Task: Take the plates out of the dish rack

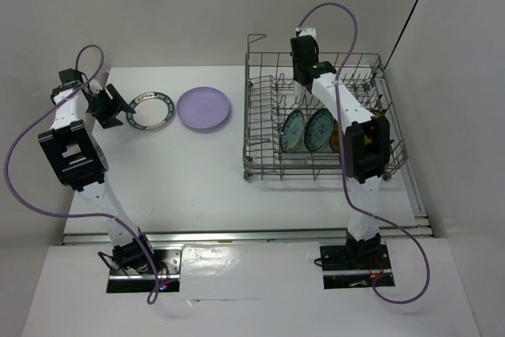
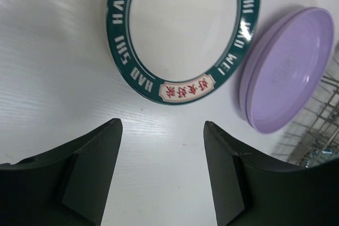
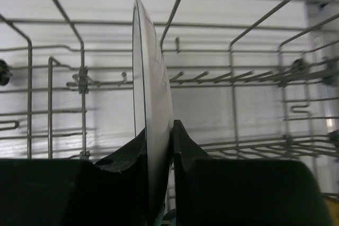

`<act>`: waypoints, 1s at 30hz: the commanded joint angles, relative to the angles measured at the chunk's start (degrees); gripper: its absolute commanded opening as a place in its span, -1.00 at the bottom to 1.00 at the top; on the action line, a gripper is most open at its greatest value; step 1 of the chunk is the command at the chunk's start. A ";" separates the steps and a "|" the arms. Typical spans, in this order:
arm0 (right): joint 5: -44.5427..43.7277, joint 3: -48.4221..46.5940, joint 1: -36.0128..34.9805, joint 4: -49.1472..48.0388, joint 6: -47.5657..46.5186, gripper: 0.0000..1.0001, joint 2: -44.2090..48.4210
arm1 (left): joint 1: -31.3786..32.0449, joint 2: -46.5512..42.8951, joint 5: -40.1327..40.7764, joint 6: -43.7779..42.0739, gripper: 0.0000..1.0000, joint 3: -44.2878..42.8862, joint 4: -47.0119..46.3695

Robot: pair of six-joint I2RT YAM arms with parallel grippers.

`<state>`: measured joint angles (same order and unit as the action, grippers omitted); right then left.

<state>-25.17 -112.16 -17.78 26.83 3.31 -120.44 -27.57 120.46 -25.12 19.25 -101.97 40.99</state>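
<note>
The grey wire dish rack [image 1: 260,128] stands at the right. Two teal patterned plates [image 1: 293,130] stand upright in it, with a mustard sliver [image 1: 335,142] beside my right arm. My right gripper [image 1: 300,78] reaches into the rack's far part. In the right wrist view it [image 3: 159,130] is shut on the rim of an upright white plate [image 3: 151,78], seen edge-on. On the table lie a white plate with a dark green lettered rim [image 1: 150,110] and two stacked lavender plates [image 1: 203,108]. My left gripper [image 1: 117,108] is open and empty just left of the white plate [image 2: 180,30].
The rack's wires and tines [image 3: 233,78] surround the held plate on all sides. The lavender stack [image 2: 288,70] lies close to the rack's left wall [image 2: 318,130]. White walls enclose the table at the back and both sides.
</note>
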 commanded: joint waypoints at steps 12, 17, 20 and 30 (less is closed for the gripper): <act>19.22 8.07 -3.75 -19.35 2.19 -1.00 28.94 | 12.44 -20.01 -27.41 -19.24 1.00 -7.18 4.18; 57.21 10.99 -4.37 -29.26 13.36 -1.00 24.55 | 15.36 -20.01 -35.33 -17.05 1.00 -8.24 3.13; 68.62 13.63 -4.89 -40.83 25.40 -1.00 19.91 | 17.20 -20.62 -37.89 -16.43 1.00 -8.24 1.99; 78.60 6.08 -10.69 -47.84 33.43 -1.00 6.89 | 19.74 -23.52 -36.06 -16.79 1.00 -2.10 -0.74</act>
<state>46.15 -100.55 -26.59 -9.93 32.29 -116.53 -8.38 99.66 -59.94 3.18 -105.65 42.72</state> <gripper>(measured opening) 0.198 1.000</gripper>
